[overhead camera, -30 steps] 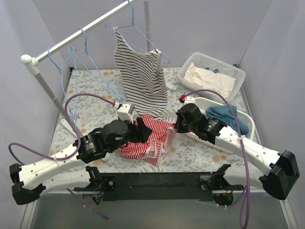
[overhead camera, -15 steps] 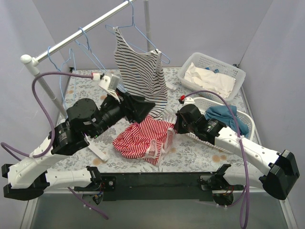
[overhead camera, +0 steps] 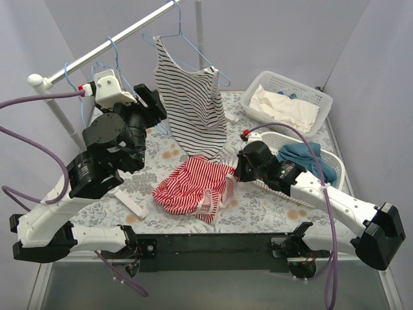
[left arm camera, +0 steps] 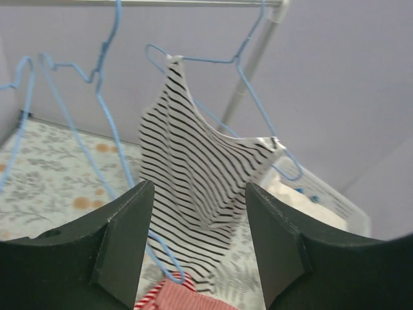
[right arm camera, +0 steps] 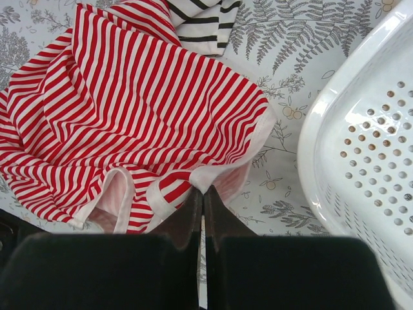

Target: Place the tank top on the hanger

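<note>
The red-and-white striped tank top (overhead camera: 193,187) lies crumpled on the table's middle; it also shows in the right wrist view (right arm camera: 142,116). My right gripper (overhead camera: 237,170) is shut on its pale trim at the right edge (right arm camera: 203,190). My left gripper (overhead camera: 152,107) is raised near the rail, open and empty (left arm camera: 200,187), and faces the light-blue hangers. An empty hanger (overhead camera: 115,50) hangs on the rail just beyond the left finger (left arm camera: 115,132). The tank top's edge shows low between the left fingers (left arm camera: 187,300).
A black-and-white striped tank top (overhead camera: 190,103) hangs on another blue hanger on the rail (overhead camera: 139,26). A white basket of white cloth (overhead camera: 287,97) stands at the back right. A second basket (overhead camera: 335,165) holds a blue-teal garment, close to the right gripper (right arm camera: 361,148).
My left arm has lifted off the tank top and swung up and back-left to the hangers on the rail. The right gripper has stayed shut on the tank top's edge.
</note>
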Available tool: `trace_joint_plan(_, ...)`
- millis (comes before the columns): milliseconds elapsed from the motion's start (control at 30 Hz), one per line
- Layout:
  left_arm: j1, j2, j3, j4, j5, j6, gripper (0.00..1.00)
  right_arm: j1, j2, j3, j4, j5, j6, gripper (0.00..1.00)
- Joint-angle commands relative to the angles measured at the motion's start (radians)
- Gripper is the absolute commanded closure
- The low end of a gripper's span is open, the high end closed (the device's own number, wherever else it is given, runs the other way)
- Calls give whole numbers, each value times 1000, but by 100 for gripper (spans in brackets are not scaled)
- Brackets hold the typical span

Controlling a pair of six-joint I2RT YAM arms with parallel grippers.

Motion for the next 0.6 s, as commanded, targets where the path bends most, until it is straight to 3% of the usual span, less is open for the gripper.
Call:
trace_joint_plan(0,0,-18,-89,237,-231,278,40,-5,11,-8,44,-30,-16,99)
trace_joint_plan(100,10,26,-126,449,-284,532,37,-5,17,-14,54,-51,-14,99)
trace_joint_plan(267,50,80,-76,418,-252,536,35,-5,22,-20,67,-88,-11,99)
trace_joint_plan(333,82,130,8,265,-221,458,30,-5,24,-22,71,-106,-13,99)
trace_joint_plan(367,99,159,61,152,-136,262,29,-5,25,-22,74,-112,-13,99)
trace_joint_plan(400,186,194,128,-148,-67,140,27,-5,27,-22,76,-125,-13,99)
trace_joint_plan(433,255,236,318,-311,24,25,27,-5,27,-20,74,-131,-13,99)
trace_joint_plan(467,386,333,384,-437,179,-119,28,-4,25,-19,76,-134,-14,99)
trace_joint_plan(500,415,359,417,-550,202,-139,28,-4,22,-19,74,-143,-16,99)
trace_joint_plan(567,437,336,333,-486,242,-142,28,-5,13,-23,76,-152,-17,99)
